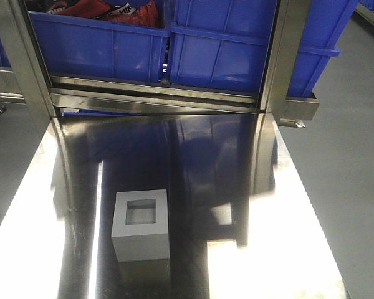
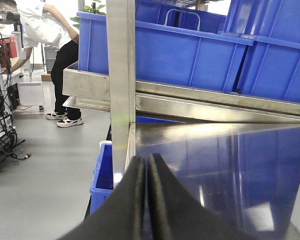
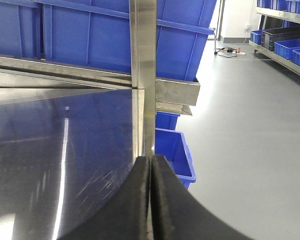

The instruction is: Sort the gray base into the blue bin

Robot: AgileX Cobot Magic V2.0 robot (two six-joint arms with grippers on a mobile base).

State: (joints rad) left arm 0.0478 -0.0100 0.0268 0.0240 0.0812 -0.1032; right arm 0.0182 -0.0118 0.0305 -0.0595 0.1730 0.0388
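The gray base (image 1: 141,227) rests on the shiny steel table (image 1: 249,205) near its front left, square recess facing up. The left wrist view shows part of it at the right edge. Behind the table, a large blue bin (image 1: 237,53) stands on a raised steel rack at the back right. The same bin row shows in the left wrist view (image 2: 160,55) and the right wrist view (image 3: 90,40). My left gripper (image 2: 147,159) is shut and holds nothing, well above the table's left edge. My right gripper (image 3: 151,159) is also shut and holds nothing, at the table's right edge. Neither gripper appears in the front view.
A second blue tote (image 1: 100,47) holding red items sits at the back left. Upright steel posts (image 1: 25,56) (image 1: 280,56) flank the rack. Small blue bins stand on the floor on the left (image 2: 104,170) and the right (image 3: 175,150). A person (image 2: 45,45) stands far left.
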